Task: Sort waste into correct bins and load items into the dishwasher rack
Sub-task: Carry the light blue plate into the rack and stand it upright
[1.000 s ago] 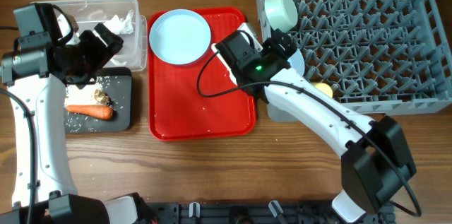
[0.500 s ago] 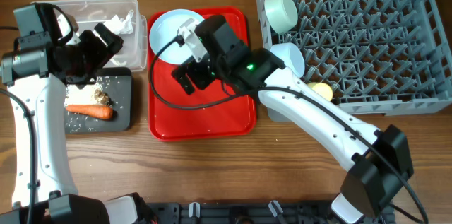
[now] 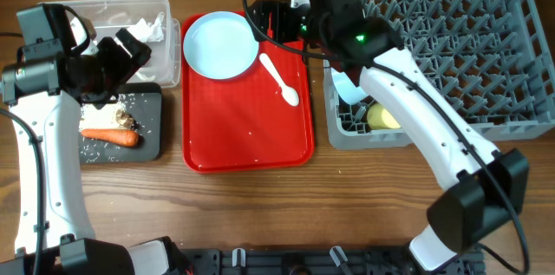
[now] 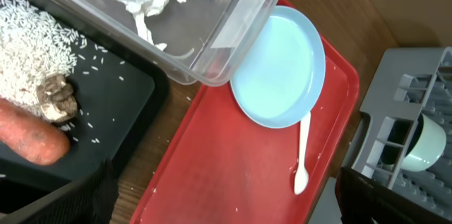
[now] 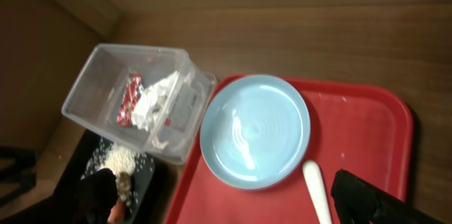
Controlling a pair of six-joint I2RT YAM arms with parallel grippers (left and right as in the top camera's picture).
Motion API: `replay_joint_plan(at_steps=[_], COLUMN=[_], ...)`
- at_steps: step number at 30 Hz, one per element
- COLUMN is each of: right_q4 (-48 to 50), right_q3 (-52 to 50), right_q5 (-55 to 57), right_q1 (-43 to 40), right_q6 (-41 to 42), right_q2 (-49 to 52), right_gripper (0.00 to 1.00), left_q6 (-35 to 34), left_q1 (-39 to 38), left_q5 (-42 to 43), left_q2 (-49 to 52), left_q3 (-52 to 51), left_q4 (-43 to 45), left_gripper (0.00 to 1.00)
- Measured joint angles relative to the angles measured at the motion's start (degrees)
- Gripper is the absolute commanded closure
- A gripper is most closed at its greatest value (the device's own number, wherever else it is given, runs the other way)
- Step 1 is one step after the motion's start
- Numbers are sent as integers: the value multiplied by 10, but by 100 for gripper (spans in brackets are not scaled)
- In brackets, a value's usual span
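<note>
Left gripper (image 3: 121, 55) hovers over the seam between clear tub (image 3: 104, 8) and black tray (image 3: 147, 147), fingers spread wide, nothing between them. Right gripper (image 3: 276, 16) hangs over the top edge of the red tray (image 3: 251, 145) in the overhead view, just beside the plate, also spread apart and empty.

Pale blue plate (image 3: 221, 43) lies flat in the red tray's top-left corner. White spoon (image 3: 279, 78) lies on the tray right of it, handle end at the plate's rim.

Tub holds the crumpled tissue (image 5: 157, 99) and red wrapper (image 5: 127, 99). Black tray holds the carrot (image 3: 110, 136), brown scrap (image 3: 124, 119) and scattered rice (image 4: 35, 44).

Grey rack (image 3: 451, 41) sits right of the red tray. Inside it are the pale green bowl (image 4: 424, 143), the light blue bowl (image 3: 349, 91), partly hidden by the right arm, and the yellow cup (image 3: 381, 117) near the rack's front-left corner
</note>
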Motion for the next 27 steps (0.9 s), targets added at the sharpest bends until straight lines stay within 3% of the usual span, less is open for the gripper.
replay_joint_plan(at_steps=[5, 9, 11, 15, 23, 27], right_q4=[12, 34, 61, 92, 70, 69], right_q3=[5, -2, -3, -3, -4, -4], right_q5=[-4, -4, -1, 53, 126, 139], right_q1=[22, 37, 46, 68, 90, 90], right_q6=[41, 80, 117, 166, 214, 220], right_q2=[155, 213, 218, 222, 267, 269], right_gripper=[0, 1, 18, 37, 44, 60], left_q6=[0, 0, 0, 0, 0, 0], left_q1=[0, 0, 0, 0, 0, 0], left_q5=[0, 0, 0, 0, 0, 0], left_q2=[0, 0, 0, 0, 0, 0], left_q3=[0, 0, 0, 0, 0, 0], left_q4=[0, 0, 0, 0, 0, 0], left_gripper=[0, 0, 0, 0, 0, 0])
